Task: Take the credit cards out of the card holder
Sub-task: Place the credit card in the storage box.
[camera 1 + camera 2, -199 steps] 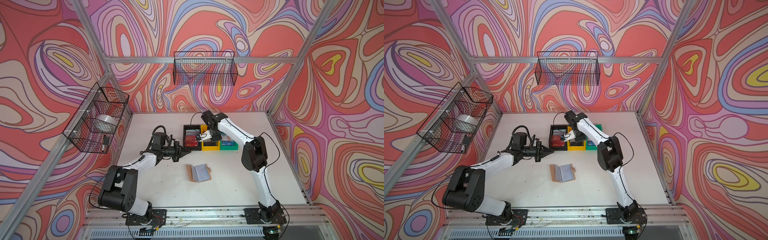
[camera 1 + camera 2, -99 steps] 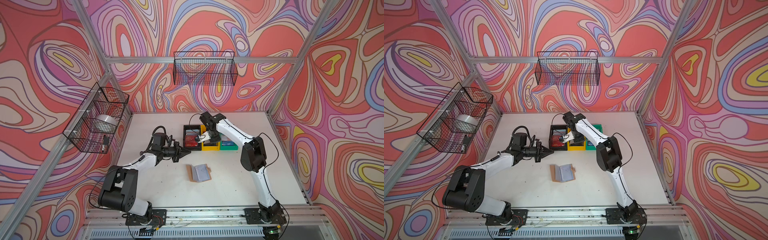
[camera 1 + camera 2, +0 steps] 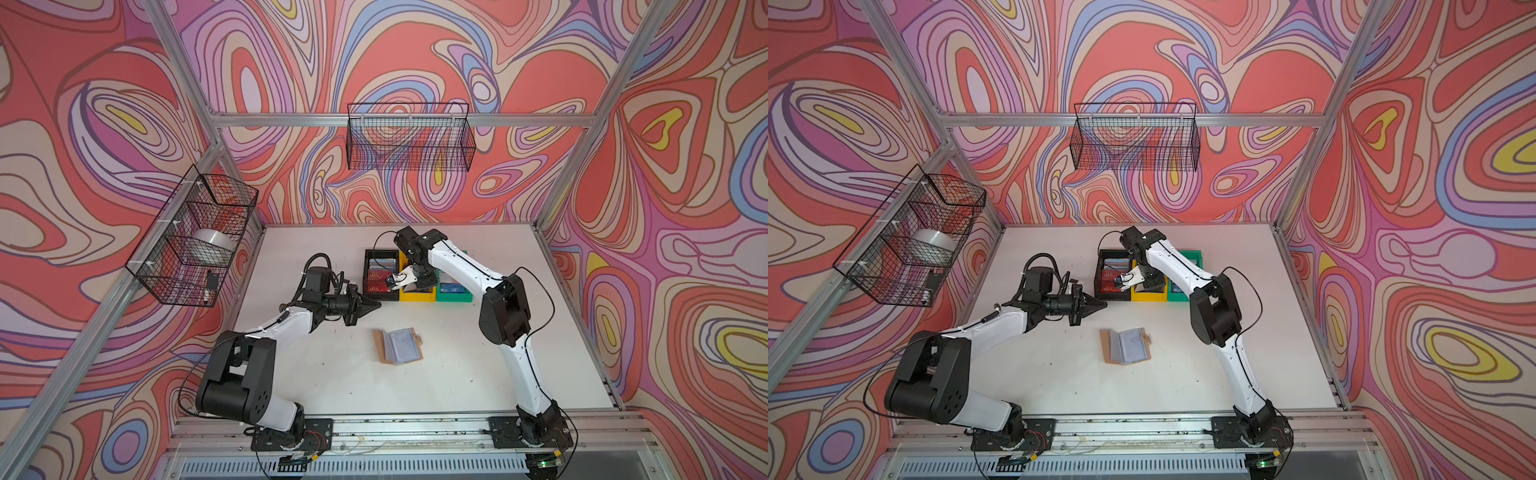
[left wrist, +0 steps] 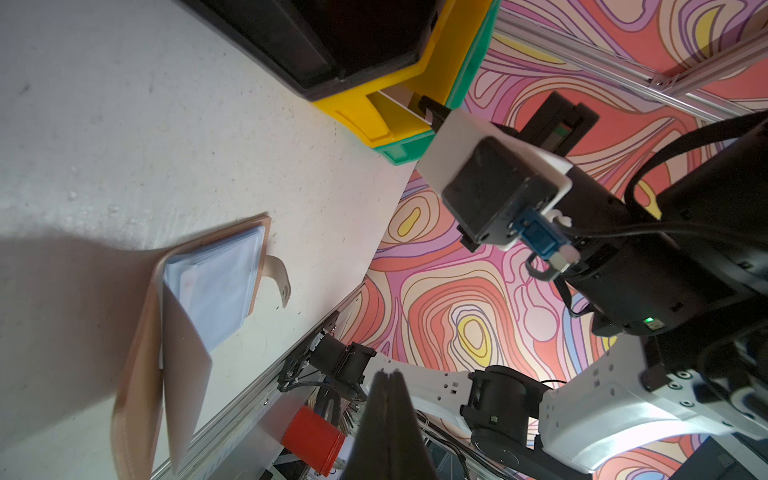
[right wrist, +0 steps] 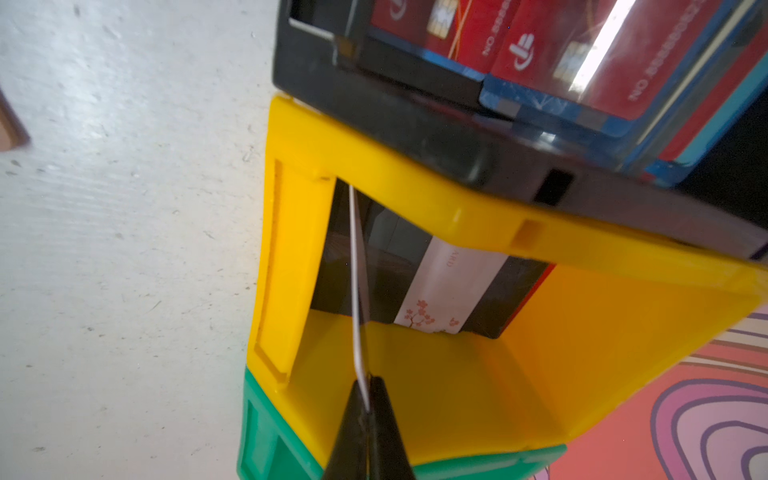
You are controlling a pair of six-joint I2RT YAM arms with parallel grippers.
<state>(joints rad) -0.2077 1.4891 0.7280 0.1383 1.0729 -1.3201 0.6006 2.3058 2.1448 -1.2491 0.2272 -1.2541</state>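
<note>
Right fingers clamp a white card edge-on over the yellow bin — drop-off step, I'd say — next they must part; left fingers hover together, empty, beyond the open card holder.

The left arm and right arm are made of white shells joined by black joint housings, with small screws set in the white. Thin black cables are looped alongside. Each is mounted on a black base plate. The left pincer and right pincer are formed of tapered black fingers.
</note>
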